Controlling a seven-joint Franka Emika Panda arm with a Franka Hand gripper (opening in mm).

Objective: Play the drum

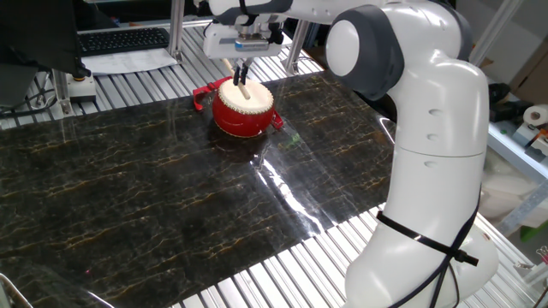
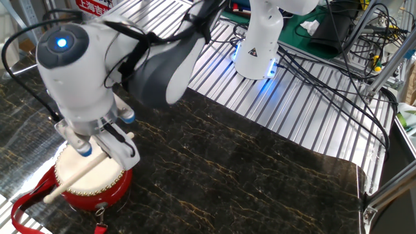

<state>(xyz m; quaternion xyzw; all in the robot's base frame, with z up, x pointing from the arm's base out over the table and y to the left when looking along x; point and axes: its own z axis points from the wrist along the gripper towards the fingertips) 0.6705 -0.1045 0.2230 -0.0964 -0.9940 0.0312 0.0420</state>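
Observation:
The drum [image 1: 244, 109] is a small red toy drum with a cream-white top skin, standing on the dark marbled mat; it also shows in the other fixed view [image 2: 88, 179]. A red strap [image 2: 26, 207] trails from it. My gripper [image 1: 242, 70] hangs right above the drum and is shut on a thin light wooden stick [image 2: 84, 168]. The stick slants down across the drum skin, and its low end reaches past the rim at the left in the other fixed view. The gripper [image 2: 107, 142] sits over the skin's far edge there.
The dark marbled mat [image 1: 171, 188] covers a ribbed metal table [image 1: 282, 274]. A keyboard [image 1: 124, 38] and frame posts stand behind the drum. The robot base [image 2: 259, 39] and a tangle of cables [image 2: 331, 71] lie at the far side.

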